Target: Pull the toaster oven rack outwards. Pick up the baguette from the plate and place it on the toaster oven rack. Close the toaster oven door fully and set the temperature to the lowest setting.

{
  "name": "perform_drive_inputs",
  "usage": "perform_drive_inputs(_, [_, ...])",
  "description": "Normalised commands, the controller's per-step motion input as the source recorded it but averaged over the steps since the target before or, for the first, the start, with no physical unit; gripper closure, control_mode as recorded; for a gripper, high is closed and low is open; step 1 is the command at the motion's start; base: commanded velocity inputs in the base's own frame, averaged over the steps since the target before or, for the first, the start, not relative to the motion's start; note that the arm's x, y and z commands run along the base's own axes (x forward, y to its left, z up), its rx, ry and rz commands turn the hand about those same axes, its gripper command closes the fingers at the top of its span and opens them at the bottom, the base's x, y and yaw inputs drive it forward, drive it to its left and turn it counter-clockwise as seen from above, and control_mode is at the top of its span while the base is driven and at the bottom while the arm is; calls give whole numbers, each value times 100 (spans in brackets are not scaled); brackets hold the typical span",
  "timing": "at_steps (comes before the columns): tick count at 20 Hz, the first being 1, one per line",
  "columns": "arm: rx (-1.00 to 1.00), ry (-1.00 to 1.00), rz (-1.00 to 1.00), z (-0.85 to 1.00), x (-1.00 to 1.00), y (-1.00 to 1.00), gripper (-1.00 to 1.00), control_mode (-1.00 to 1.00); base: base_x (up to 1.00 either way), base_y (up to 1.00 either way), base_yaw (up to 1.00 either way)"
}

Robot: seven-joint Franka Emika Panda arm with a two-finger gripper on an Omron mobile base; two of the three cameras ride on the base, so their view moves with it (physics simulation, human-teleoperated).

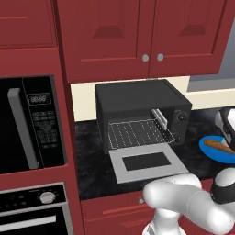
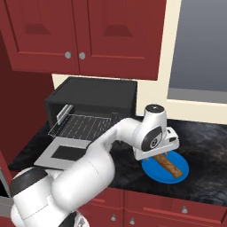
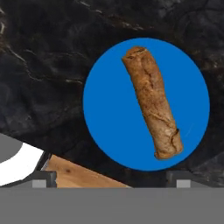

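Note:
The black toaster oven (image 1: 137,103) stands on the dark counter with its door (image 1: 146,161) folded down flat. Its wire rack (image 1: 140,133) sits inside the cavity, behind the door. To its right, the golden-brown baguette (image 3: 153,103) lies on the blue plate (image 3: 109,109), slightly off centre. My gripper (image 2: 162,153) hovers just above the plate (image 2: 153,170) and points down at it. In the hand view my gripper (image 3: 113,179) is open, its two tips wide apart and nothing between them. The baguette (image 2: 168,165) lies untouched.
A built-in black microwave (image 1: 32,124) with a long grey handle fills the wall left of the counter, with an oven (image 1: 32,211) beneath it. Red cabinets (image 1: 147,32) hang overhead. A window (image 2: 199,48) sits behind the plate. Small knobs (image 1: 182,117) are on the toaster oven's right panel.

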Motion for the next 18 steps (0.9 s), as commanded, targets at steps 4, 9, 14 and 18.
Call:
perform_drive_inputs(4, [0,0,16,-47,36,-28,-100,-100,0,0,0])
perform_drive_inputs(9, [0,0,10,-32,31,-21,-100,-100,0,0,0])
perform_drive_inputs(14, [0,0,4,-30,27,-15,-100,-100,0,0,0])
perform_drive_inputs(18, [0,0,2,-33,25,-15,-100,-100,0,0,0])
